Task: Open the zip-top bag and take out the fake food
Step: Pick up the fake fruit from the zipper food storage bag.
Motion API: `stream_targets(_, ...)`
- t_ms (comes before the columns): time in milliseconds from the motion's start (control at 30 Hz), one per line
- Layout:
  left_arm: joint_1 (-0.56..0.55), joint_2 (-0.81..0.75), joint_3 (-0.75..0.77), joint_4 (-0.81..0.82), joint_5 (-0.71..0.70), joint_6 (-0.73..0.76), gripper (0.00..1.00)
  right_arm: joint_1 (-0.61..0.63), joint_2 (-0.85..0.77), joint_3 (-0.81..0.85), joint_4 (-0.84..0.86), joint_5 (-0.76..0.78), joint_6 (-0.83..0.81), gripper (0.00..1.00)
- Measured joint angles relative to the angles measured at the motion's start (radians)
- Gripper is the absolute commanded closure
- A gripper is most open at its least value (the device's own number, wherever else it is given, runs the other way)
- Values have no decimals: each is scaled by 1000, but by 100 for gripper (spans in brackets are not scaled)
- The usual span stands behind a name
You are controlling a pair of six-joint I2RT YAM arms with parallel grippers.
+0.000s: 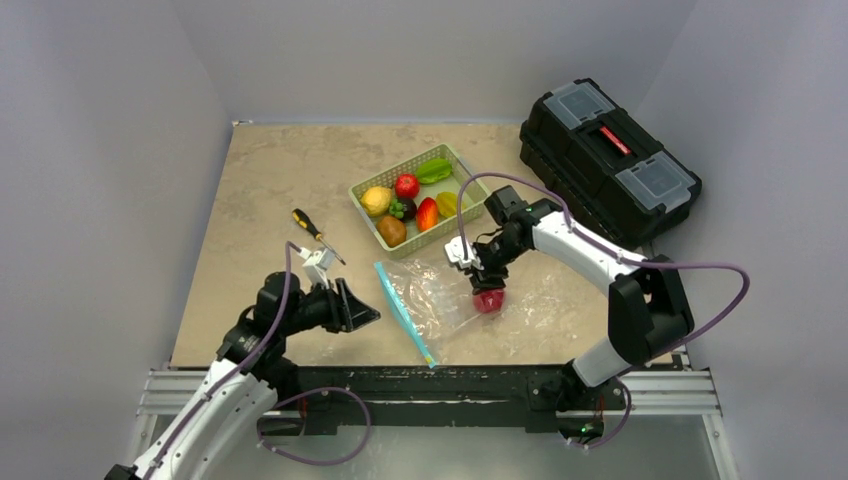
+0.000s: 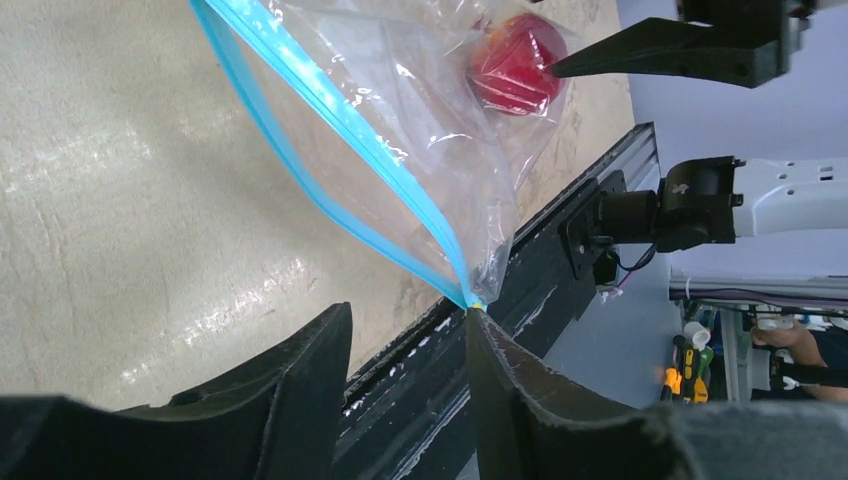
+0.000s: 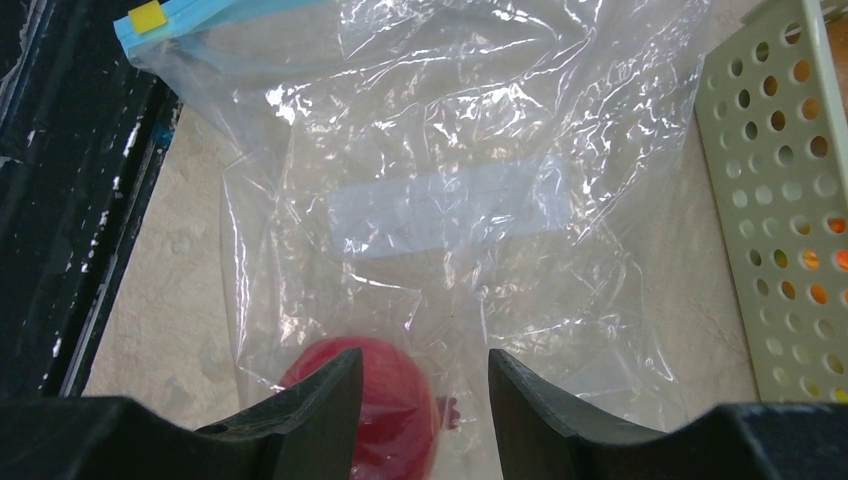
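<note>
The zip-top bag (image 1: 435, 295) lies flat near the table's front edge, its light-blue zipper strip (image 1: 404, 312) on the left. One piece of fake food, a red fruit (image 1: 489, 301), sits inside the bag at its right end. My right gripper (image 1: 485, 283) hangs just above it. In the right wrist view the right gripper (image 3: 424, 354) is open and the red fruit (image 3: 400, 410) lies partly under the left finger, inside the plastic. My left gripper (image 2: 408, 312) is open with nothing between its fingers. The zipper strip's (image 2: 330, 110) near end is clear of its right fingertip.
A green basket (image 1: 365, 192) behind the bag holds several more fake fruits and vegetables. A yellow-and-black screwdriver (image 1: 315, 233) lies to its left. A black toolbox (image 1: 608, 160) stands at the back right. The black frame rail (image 1: 440, 380) runs along the front edge.
</note>
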State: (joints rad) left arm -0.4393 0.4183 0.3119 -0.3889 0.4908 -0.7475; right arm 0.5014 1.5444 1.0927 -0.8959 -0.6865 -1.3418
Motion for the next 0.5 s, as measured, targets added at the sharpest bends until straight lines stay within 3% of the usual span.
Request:
stream_targets(300, -36, 155, -40, 128, 8, -20, 60, -3, -174, -63, -34, 90, -21, 49)
stream_targets(500, -66, 226, -44, 212, 12, -21, 60, -4, -169, -134, -33, 157, -18, 50)
